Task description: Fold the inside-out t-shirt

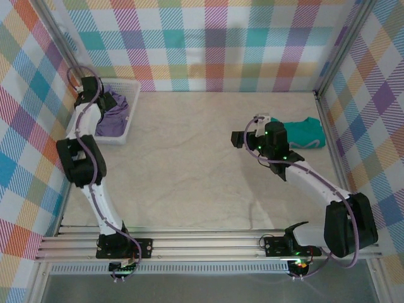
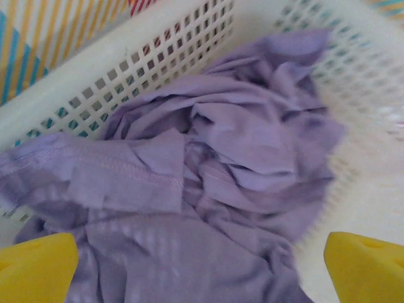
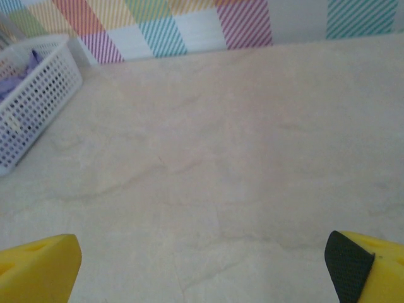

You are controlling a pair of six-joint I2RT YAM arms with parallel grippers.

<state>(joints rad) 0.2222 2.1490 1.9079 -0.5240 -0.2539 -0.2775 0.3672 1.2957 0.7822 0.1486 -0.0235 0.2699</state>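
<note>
Left wrist: crumpled soft t-shirt [image 2: 208, 189], perforated basket [image 2: 126, 57]

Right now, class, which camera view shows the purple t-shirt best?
Left wrist: the t-shirt lies crumpled in the basket close up, seams and folds clear. Top view shows a small purple heap partly behind the left arm; right wrist, just a purple sliver in the basket.

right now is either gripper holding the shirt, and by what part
Nothing held: left gripper open over the t-shirt in its basket, right gripper open over the table.
</note>
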